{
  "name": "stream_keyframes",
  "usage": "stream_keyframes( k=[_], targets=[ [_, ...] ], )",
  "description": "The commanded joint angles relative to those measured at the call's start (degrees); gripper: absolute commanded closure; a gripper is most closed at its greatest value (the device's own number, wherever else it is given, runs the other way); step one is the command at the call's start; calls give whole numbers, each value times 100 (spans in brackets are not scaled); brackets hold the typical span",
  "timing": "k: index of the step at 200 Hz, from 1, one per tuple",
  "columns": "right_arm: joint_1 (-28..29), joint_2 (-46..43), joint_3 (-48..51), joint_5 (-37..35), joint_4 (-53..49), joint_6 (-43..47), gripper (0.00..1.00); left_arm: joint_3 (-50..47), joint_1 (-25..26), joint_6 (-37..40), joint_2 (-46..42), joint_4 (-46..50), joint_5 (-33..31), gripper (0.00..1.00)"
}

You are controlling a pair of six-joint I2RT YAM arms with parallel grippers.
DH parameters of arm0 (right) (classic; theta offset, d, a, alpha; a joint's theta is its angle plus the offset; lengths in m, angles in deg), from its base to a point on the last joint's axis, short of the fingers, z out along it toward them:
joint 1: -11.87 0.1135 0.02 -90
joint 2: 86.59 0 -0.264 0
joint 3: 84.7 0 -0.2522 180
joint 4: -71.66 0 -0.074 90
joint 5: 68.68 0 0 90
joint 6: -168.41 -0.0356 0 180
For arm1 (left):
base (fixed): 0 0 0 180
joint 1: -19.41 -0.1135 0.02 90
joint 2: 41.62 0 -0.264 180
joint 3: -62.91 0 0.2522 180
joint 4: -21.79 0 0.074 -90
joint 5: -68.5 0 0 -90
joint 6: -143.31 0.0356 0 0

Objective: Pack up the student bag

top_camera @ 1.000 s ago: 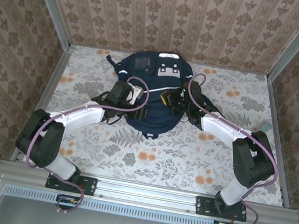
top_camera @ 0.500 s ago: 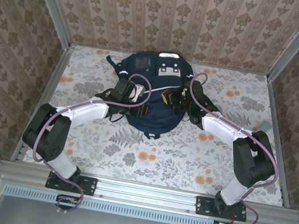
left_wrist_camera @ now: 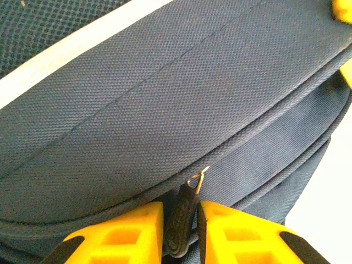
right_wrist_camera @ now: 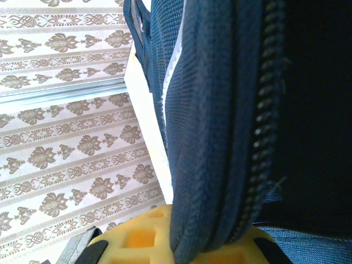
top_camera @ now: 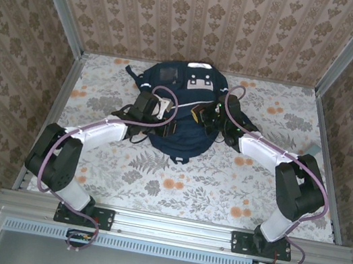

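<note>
— At the far middle of the worktop [top_camera: 175, 179] the bag [top_camera: 178, 129] is laid flat, with its patches [top_camera: 199, 81] turned toward the back wall [top_camera: 203, 20]. How are the arms posed?

— Both are stretched forward and bent inward, so that the bag is met from two sides. The left hand [top_camera: 161, 110] is set on the bag's left part and the right hand [top_camera: 201, 116] on its right part. The two are placed near each other over the navy fabric.

— What is hidden or hard to make out?

— From above, the fingertips are lost against the dark fabric. In the right wrist view both yellow fingers are seen at the bottom, and a padded edge [right_wrist_camera: 203, 137] of the bag, lined with zipper teeth [right_wrist_camera: 265, 110], is draped over them. The fingers are partly covered, and the bag's inside is seen merely as blackness.

— And the grips?

— In the left wrist view the left hand's fingers [left_wrist_camera: 124, 236] are closed tight on a dark zipper pull [left_wrist_camera: 184, 220]. Its metal ring [left_wrist_camera: 197, 179] is hooked at the seam below the white stripe [left_wrist_camera: 71, 52]. Whether the right hand is clamped on the edge cannot be told.
</note>
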Motion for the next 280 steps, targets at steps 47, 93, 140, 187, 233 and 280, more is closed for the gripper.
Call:
stream_keyframes(
  k=[47, 93, 140, 187, 233, 280],
  targets=[
    [44, -260, 40, 168, 180, -22, 99, 47, 21, -225, 44, -505, -188, 86],
    [33, -531, 148, -174, -138, 142, 100, -4, 20, -39, -137, -101, -886, 100],
    [-29, -877, 335, -383, -541, 329, 100, -433, -67, 53, -579, 275, -2008, 100],
    [-20, -833, 460, -247, -525, 371, 100, -735, -431, -110, -761, 140, -2224, 100],
    [-20, -768, 489, -159, -587, 443, 100, -390, -992, 176, -358, -11, -1490, 100],
    [-20, -575, 368, 12, -624, 566, 100, 2, -1260, 202, 137, -231, -1024, 100]
  ],
)
